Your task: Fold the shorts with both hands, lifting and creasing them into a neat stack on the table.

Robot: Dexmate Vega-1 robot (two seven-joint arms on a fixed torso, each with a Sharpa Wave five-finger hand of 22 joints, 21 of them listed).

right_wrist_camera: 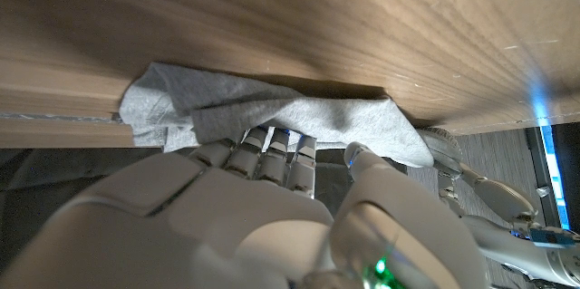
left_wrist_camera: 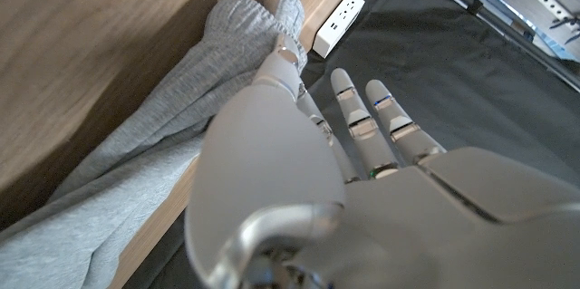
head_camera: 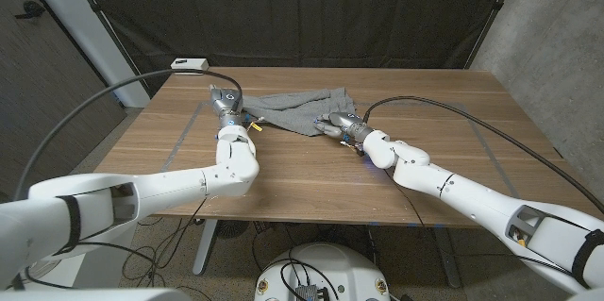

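Note:
Grey shorts (head_camera: 293, 106) lie rumpled across the far middle of the wooden table (head_camera: 311, 174). My left hand (head_camera: 226, 106) stands at their left end. In the left wrist view its fingers (left_wrist_camera: 362, 117) reach out straight and apart past the table's edge, and its thumb touches the bunched cloth (left_wrist_camera: 208, 62). My right hand (head_camera: 337, 124) is at the shorts' near right edge. In the right wrist view the fingertips (right_wrist_camera: 272, 141) go under a fold of the cloth (right_wrist_camera: 272, 112), with the thumb beside it. This hand is not gripping the cloth.
A white power strip (head_camera: 189, 62) sits at the table's far left corner, also seen beyond my left hand (left_wrist_camera: 343, 19). Black cables (head_camera: 444, 108) trail over the right side. Blue tape lines (head_camera: 184, 136) mark the tabletop. A dark curtain hangs behind the table.

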